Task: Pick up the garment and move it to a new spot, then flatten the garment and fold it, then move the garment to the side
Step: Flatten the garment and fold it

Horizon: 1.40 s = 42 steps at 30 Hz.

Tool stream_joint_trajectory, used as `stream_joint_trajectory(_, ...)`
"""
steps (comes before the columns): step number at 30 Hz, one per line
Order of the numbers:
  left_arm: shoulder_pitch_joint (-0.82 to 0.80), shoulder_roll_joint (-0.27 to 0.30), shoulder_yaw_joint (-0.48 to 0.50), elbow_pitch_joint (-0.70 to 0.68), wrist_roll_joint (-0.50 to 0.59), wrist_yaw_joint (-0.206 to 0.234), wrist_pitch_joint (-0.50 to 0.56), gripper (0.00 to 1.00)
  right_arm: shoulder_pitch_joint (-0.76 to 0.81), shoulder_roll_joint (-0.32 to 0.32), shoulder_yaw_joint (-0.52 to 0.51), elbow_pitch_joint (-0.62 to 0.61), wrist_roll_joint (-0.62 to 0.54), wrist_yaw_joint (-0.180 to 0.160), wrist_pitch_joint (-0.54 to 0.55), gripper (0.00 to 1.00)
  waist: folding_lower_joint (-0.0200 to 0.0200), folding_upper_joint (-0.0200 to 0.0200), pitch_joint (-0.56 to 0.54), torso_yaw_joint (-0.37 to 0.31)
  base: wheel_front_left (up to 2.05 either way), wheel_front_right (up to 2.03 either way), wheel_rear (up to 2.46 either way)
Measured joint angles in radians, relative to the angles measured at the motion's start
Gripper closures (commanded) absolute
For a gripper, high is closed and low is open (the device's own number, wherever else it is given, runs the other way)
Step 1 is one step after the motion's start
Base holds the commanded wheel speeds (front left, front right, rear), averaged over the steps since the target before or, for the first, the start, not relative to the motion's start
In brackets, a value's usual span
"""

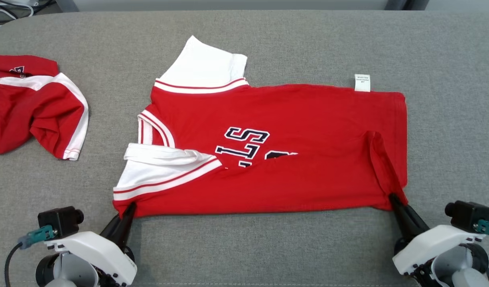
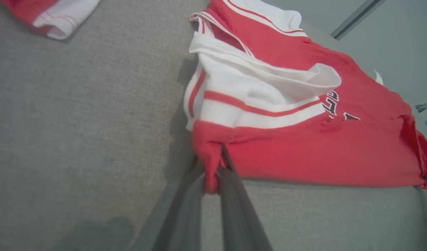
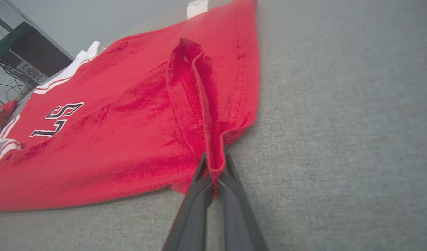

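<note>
The garment, a red jersey with white sleeves, lies spread across the middle of the grey table, collar toward 9 o'clock and hem toward 3 o'clock in the head view. The left gripper, at 7 o'clock, is clamped on the near shoulder corner, and its wrist view shows red cloth bunched in the closed grip. The right gripper, at 5 o'clock, is pinched tight on the near hem corner, and a raised ridge of cloth runs from its tips toward 12 o'clock. The step in hand looks like tugging the near folded edge straight, with the near side already folded over. To do it well, both arms should probably tug together and level. Pulling the edge taut between them should draw the ridge out, and an even pace should leave that edge parallel to the far one, by the label. The near sleeve lies loosely doubled and may flop out of the fold. The other jersey, at 9 o'clock, lies well apart.
</note>
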Motion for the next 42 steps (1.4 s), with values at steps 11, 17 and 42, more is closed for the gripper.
stream_joint_trajectory(11, 0.145, 0.004, 0.014, -0.118, -0.035, 0.066, 0.009, 1.00, 0.257, 0.069, -0.145, -0.239, -0.011, 0.000, 0.137, 1.00, 0.0000, 0.0001, -0.010, 0.035, 0.00, 0.00, 0.00)
stream_joint_trajectory(17, 0.172, -0.017, 0.001, -0.069, -0.043, 0.046, -0.014, 0.00, 0.284, 0.091, -0.172, -0.250, -0.048, 0.000, 0.143, 0.00, 0.0000, 0.0001, -0.030, 0.029, 0.00, 0.00, 0.00)
stream_joint_trajectory(42, 0.112, 0.073, 0.033, -0.280, 0.270, 0.224, -0.210, 0.00, 0.201, 0.116, -0.185, -0.312, -0.415, 0.001, -0.156, 0.00, 0.0000, 0.0000, -0.144, -0.035, 0.00, 0.00, 0.00)
